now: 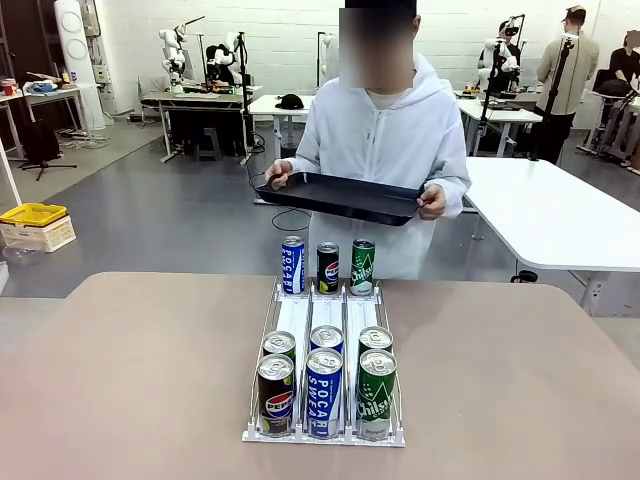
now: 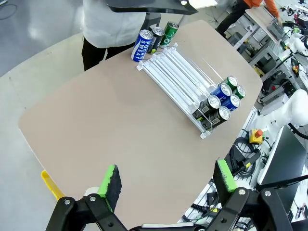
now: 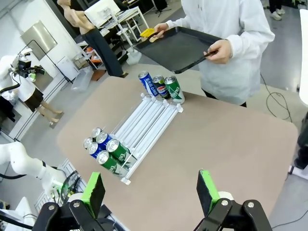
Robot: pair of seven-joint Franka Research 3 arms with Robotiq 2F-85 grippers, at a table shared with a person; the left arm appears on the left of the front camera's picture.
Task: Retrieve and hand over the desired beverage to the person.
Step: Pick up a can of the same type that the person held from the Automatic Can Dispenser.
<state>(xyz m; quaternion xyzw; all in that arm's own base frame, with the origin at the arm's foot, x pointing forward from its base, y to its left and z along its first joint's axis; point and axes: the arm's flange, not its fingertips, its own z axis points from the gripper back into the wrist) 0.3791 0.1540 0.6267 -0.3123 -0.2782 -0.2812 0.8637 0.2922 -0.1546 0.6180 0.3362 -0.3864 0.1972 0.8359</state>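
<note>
Here the left gripper (image 2: 167, 178) and right gripper (image 3: 150, 191) hover wide open and empty over the table (image 1: 520, 380), the person (image 1: 385, 140) holding a black tray (image 1: 340, 195) just behind three cans (image 1: 328, 267) standing at the can rack's (image 1: 295, 315) far end.

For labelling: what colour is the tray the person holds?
Black. The tray shows best in the front view.

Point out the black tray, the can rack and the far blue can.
black tray (image 1: 340, 197), front view, bare inner floor.
can rack (image 1: 327, 306), front view, empty middle lane.
far blue can (image 1: 292, 266), front view, printed side.
</note>
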